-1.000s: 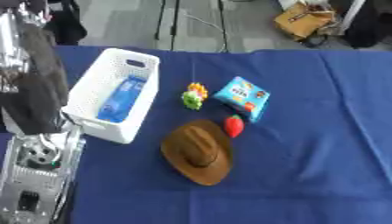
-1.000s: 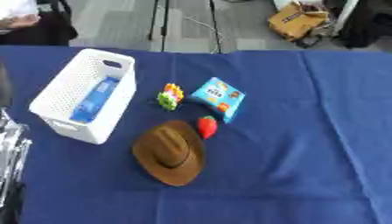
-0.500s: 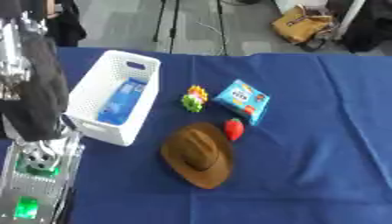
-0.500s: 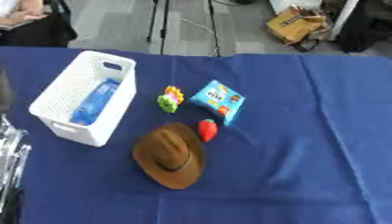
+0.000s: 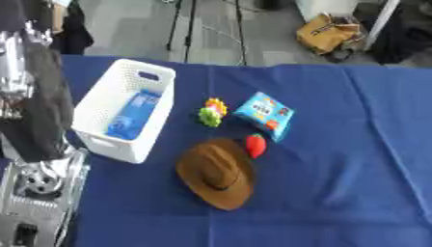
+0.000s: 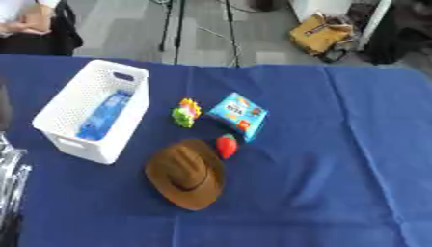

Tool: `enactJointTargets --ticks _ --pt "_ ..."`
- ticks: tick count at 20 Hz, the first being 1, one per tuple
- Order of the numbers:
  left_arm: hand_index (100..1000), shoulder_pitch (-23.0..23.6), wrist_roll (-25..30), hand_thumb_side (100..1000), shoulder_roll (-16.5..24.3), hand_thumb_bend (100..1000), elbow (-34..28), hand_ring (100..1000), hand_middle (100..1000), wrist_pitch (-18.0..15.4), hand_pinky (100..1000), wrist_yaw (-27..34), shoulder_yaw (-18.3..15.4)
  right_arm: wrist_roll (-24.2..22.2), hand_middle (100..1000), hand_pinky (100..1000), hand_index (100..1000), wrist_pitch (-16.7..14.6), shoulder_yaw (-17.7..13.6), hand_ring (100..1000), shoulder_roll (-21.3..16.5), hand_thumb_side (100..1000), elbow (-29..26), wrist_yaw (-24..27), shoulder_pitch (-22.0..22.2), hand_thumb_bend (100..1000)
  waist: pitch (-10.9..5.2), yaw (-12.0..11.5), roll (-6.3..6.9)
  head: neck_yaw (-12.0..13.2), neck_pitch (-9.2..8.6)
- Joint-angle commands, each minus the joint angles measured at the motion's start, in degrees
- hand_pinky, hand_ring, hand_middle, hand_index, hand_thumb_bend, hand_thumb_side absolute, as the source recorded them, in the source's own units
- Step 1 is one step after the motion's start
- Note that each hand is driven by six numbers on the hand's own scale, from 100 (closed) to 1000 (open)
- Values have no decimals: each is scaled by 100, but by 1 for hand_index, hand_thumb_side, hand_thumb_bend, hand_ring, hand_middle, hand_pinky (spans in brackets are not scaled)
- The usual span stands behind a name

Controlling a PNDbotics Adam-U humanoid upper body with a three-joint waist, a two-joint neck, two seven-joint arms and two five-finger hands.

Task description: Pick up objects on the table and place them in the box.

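Perforated white plastic box [image 6: 93, 108], matt brown felt-like hat [image 6: 185, 173], glossy blue packet [image 6: 239, 115], blue cloth table cover [image 6: 337, 159].

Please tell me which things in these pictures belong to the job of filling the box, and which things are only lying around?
Belong to the job:
white box
blue packet, already in the box
brown hat
red strawberry-like toy
blue snack bag
green and yellow toy

Only lying around:
blue tablecloth
tan bag on the floor
tripod legs behind the table
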State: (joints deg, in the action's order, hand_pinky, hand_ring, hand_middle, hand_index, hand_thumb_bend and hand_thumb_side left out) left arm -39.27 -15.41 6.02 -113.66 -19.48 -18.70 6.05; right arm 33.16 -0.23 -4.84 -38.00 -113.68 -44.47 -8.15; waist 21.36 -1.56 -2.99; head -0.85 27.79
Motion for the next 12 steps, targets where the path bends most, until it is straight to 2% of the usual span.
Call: enactJointTargets --ticks 1,6,12 --pt "909 -46 46 1000 8 100 -93 893 919 -6 900 20 30 -523 895 828 953 125 115 895 -555 1000 -91 -3 -97 180 -167 -9 -16 -32 -13" --pt "907 -21 74 1000 -10 100 -93 893 918 -11 900 39 45 -1198 896 831 952 242 303 895 -997 1000 -91 31 -368 180 -197 -31 -33 -50 24" --pt "901 -15 129 1000 -16 100 -93 897 915 -3 900 66 83 -2064 907 854 953 91 742 909 -1523 1000 -91 -59 -615 174 -223 -86 -65 -108 1"
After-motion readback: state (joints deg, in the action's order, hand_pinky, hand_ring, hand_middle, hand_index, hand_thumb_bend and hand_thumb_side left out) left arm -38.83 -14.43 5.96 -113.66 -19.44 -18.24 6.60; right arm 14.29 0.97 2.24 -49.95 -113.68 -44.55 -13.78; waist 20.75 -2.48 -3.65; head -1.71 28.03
